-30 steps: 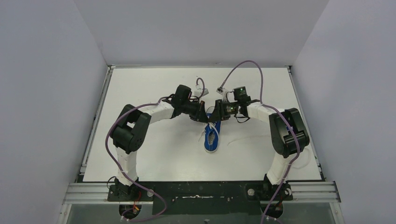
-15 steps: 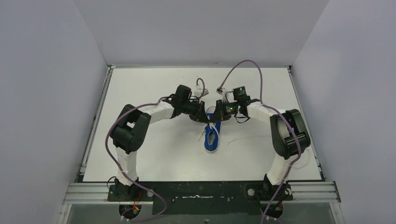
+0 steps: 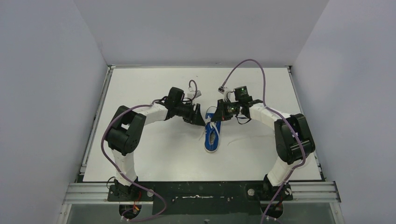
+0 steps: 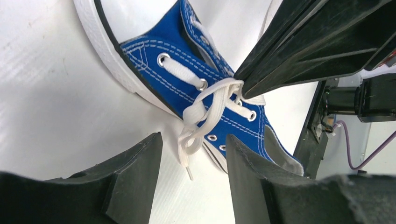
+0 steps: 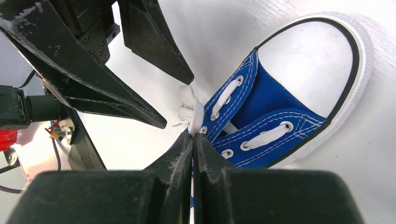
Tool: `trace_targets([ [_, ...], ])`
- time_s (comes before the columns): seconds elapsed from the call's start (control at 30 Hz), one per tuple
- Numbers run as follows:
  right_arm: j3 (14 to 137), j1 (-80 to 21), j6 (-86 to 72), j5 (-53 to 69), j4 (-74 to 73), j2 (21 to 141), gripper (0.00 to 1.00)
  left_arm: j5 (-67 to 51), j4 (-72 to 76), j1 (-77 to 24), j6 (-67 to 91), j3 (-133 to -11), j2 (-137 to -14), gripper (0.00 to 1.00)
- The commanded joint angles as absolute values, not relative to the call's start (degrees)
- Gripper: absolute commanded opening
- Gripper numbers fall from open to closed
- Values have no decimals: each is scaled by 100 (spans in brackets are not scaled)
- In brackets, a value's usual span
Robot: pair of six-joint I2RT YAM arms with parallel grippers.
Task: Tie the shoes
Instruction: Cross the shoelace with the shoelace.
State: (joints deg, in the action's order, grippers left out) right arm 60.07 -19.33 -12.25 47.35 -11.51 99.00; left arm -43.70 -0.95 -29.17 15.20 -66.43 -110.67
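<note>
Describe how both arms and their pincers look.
The left arm and right arm have white links, bulky black joints and purple cables. The left pincer and right pincer each have two black wedge-shaped fingers. A green light glows by the right wrist.

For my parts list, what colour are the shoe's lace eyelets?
Silver metal eyelets, clearest in the left wrist view.

High fixed view over the table (image 3: pixel 140 154); wrist views close, sharing the shoe (image 5: pixel 275 91)

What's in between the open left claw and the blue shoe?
Only the loose white lace, dangling over bare table; the left wrist view shows it.
</note>
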Motion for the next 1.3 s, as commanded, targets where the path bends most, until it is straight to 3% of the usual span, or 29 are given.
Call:
trace_targets([
  [0.0, 6048, -1941, -1275, 4667, -929, 9577, 0, -4701, 206, -2890, 1590, -6594, -10935, 50],
  [0.43, 6159, -1946, -1332, 4607, -1081, 9616, 0, -4775, -310, -2900, 1463, -6996, -11583, 31],
  [0.6, 6276, -2009, -1298, 4490, -1348, 9561, 0, -4794, -354, -2900, 1416, -6899, -11482, 6],
  [0.67, 6329, -2035, -1312, 4343, -1524, 9489, 0, -4762, -388, -2900, 1422, -6838, -11337, 0],
  [1.03, 7005, -2488, -1673, 1950, -3578, 9183, 0, -4818, -662, -2970, 1940, -6725, -10680, 0],
  [1.27, 6677, -2555, -2183, 1797, -3078, 9032, 0, -5008, -1009, -3076, 1952, -6898, -10798, 0],
])
